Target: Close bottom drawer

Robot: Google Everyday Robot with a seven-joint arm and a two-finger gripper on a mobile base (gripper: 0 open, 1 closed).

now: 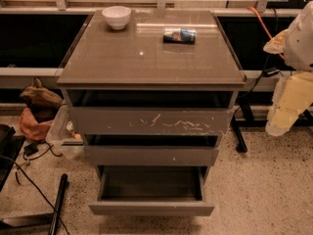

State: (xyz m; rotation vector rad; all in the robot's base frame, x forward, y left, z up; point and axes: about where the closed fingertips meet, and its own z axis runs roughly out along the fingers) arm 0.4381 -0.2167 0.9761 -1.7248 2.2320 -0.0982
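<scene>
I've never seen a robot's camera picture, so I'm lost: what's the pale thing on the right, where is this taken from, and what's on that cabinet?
One camera looks down on a grey-brown cabinet; where it is mounted isn't recorded. The pale shape is the robot's arm; its tool hangs at the right edge, beside the cabinet, touching nothing. On the cabinet top are a white bowl and a small can lying on its side. The bottom drawer is pulled out; the robot's job is to close it.

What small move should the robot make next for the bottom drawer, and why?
Probably lower the gripper, now off to the right of the cabinet, toward the front panel of the bottom drawer: that drawer stands pulled out, and the gripper is well apart from it.
</scene>
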